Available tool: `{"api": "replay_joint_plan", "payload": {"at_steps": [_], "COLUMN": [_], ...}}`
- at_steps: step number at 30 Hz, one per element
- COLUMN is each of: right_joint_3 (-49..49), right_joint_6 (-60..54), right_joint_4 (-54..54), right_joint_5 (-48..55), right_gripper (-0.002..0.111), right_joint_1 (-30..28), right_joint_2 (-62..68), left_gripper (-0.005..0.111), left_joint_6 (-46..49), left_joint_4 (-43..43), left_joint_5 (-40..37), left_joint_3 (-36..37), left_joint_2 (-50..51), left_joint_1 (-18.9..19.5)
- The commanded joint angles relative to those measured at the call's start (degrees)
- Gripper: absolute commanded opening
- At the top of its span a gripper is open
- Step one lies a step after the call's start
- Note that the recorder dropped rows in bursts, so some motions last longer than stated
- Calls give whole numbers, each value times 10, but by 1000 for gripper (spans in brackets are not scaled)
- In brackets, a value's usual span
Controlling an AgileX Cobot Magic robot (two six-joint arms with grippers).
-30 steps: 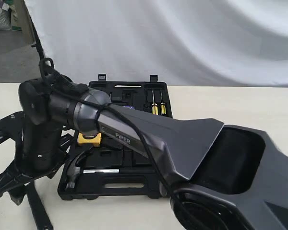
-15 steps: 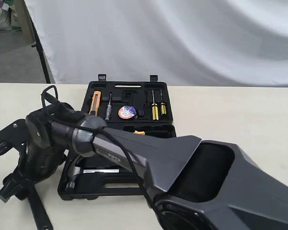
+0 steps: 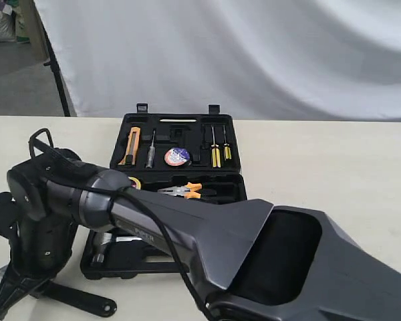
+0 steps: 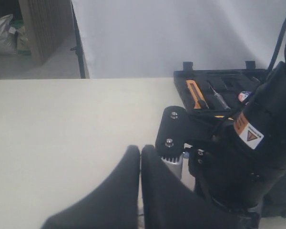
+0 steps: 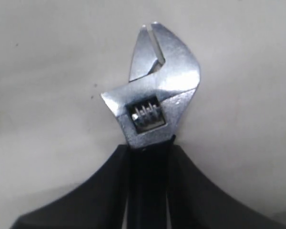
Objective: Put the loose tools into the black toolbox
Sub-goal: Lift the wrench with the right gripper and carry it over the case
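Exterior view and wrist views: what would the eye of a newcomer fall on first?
The big dark right arm fills the foreground of the exterior view and crosses to the left side, in front of the open black toolbox at the middle of the table. In the right wrist view, the right gripper is shut on the black handle of the adjustable wrench, whose silver head sticks out past the fingers.

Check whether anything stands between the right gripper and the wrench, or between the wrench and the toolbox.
Nothing visible. The right gripper is shut on the wrench, on its black handle just under the silver head. Between wrench and black toolbox only bare table shows, though the arm itself hides most of the case's near half.
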State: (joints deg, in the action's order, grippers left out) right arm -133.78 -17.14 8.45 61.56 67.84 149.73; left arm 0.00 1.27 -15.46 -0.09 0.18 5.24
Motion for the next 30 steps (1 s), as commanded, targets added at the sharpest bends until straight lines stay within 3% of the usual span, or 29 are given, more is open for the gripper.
{"api": "replay_joint_plan", "payload": {"at_steps": [1, 13, 22, 30], "right_joint_3": [10, 17, 126, 128], "right_joint_6": [26, 39, 63, 51], "right_joint_4": [0, -17, -55, -55], "right_joint_5": [84, 84, 84, 84], "right_gripper": [0, 0, 0, 0], "right_joint_1": [2, 2, 2, 2], "right_joint_2": [13, -39, -96, -164], "left_gripper": [1, 1, 1, 1], "left_joint_6": [0, 0, 0, 0], "left_joint_4": [5, 5, 5, 5], "left_joint_5": [0, 0, 0, 0], "left_joint_3": [1, 1, 1, 1], "left_joint_2": [-2, -2, -2, -2], "left_joint_1": [-5, -5, -5, -5]}}
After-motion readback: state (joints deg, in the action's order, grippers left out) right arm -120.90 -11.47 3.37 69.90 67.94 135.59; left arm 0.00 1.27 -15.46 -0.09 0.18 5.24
